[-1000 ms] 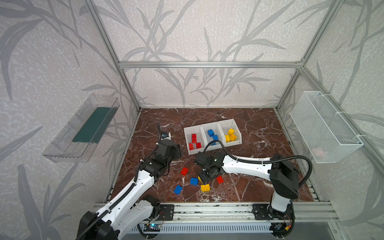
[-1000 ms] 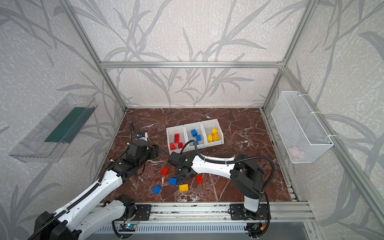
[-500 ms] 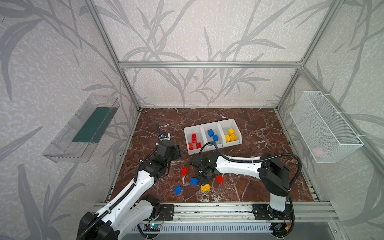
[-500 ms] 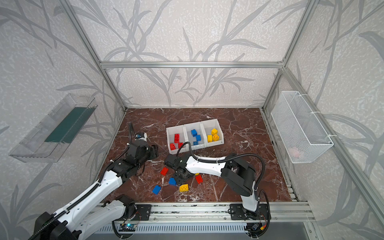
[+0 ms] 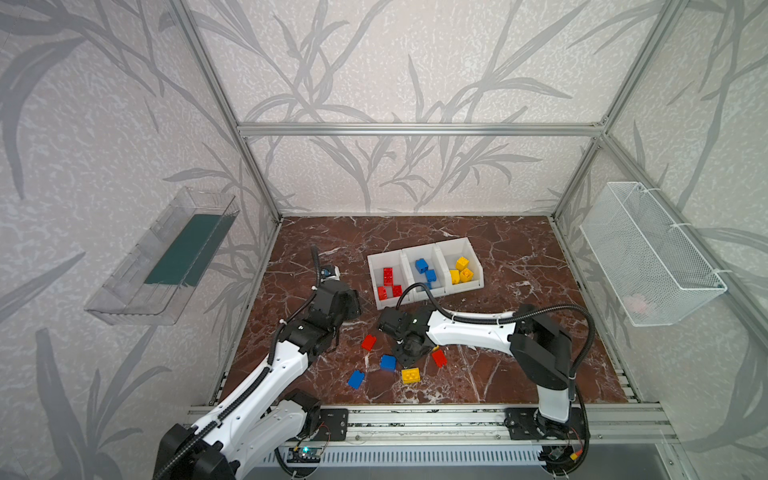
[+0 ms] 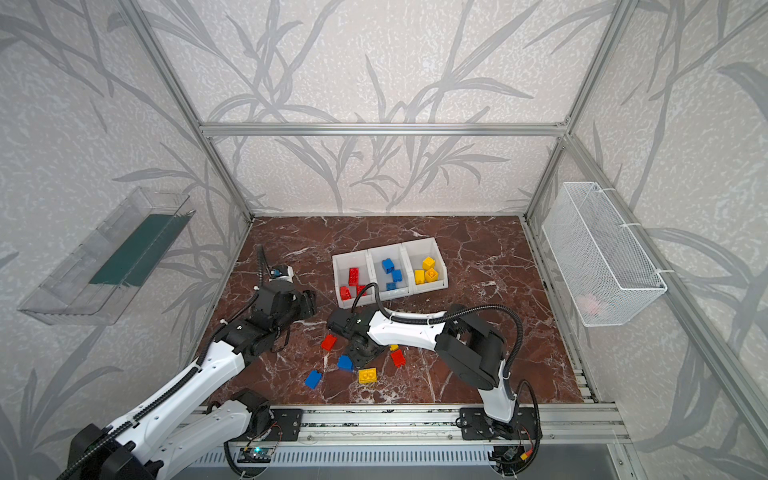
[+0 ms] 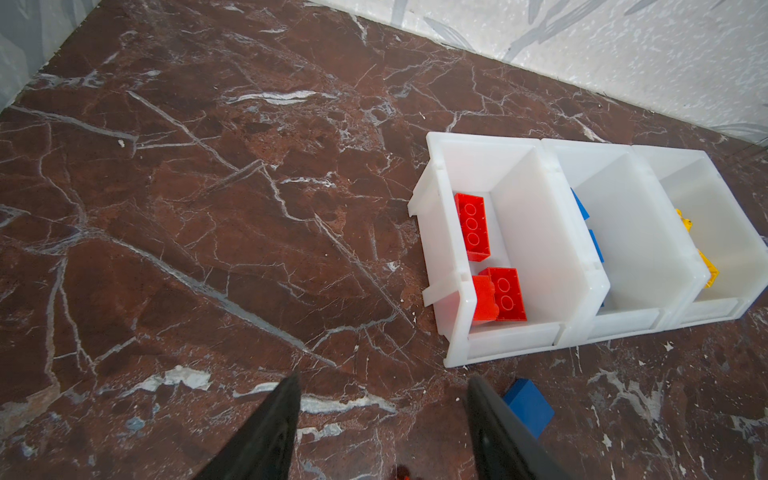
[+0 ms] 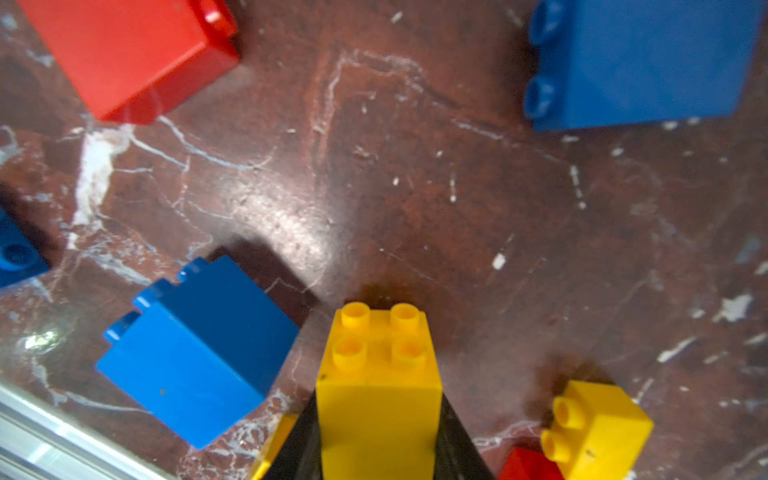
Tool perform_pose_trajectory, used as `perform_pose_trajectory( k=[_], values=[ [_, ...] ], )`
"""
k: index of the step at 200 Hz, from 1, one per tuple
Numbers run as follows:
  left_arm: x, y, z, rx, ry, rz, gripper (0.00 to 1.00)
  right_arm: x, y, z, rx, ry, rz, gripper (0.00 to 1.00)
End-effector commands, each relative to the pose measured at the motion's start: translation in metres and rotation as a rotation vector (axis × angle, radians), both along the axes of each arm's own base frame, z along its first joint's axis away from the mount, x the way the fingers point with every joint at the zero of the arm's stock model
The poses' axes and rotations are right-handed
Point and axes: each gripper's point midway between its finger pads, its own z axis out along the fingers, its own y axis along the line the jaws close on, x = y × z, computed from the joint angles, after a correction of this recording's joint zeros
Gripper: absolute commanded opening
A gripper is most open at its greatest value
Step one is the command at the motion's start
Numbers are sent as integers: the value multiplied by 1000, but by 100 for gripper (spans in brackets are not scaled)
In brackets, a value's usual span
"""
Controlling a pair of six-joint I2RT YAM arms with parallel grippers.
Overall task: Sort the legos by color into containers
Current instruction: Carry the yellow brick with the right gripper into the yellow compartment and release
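Three white bins (image 5: 417, 248) stand in a row, holding red, blue and yellow pieces, one colour each. At their 6 o'clock, loose on the surface (image 5: 498, 257), lie red bricks (image 5: 368, 343), blue bricks (image 5: 387, 362) and a wide yellow brick (image 5: 410, 375). A tall yellow brick (image 8: 378, 386), studs outward, is clamped in the right tool (image 8: 378, 444).

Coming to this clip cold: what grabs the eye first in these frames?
The right gripper, low over the marble tabletop, is shut on a yellow brick, with loose bricks in red, blue and yellow scattered around it. Behind, the white bins stand in a row, each holding one color. The left gripper hangs open and empty near them.
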Motion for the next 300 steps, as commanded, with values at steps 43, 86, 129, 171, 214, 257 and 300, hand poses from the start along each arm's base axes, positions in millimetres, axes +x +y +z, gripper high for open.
perform_pose_trajectory(
  k=[43, 86, 129, 171, 214, 257, 300],
  values=[
    [-5, 4, -3, -28, 7, 26, 66, 118, -89, 101, 44, -247, -196, 29],
    [-7, -3, -9, -62, 22, 8, 66, 204, -149, 140, 140, -381, -413, 29],
    [-13, -5, -15, -88, 44, 0, 66, 259, -171, 121, 102, -350, -501, 28],
    [-20, -5, -20, -117, 50, 1, 66, 285, -171, 98, 70, -282, -517, 29],
    [-23, -5, -21, -121, 55, 1, 66, 291, -168, 90, 73, -263, -527, 42],
    [-24, -6, -23, -127, 64, -2, 66, 287, -169, 94, 79, -260, -529, 54],
    [-26, -13, -26, -140, 72, -44, 66, 278, -170, 103, 101, -261, -539, 56]
  ],
)
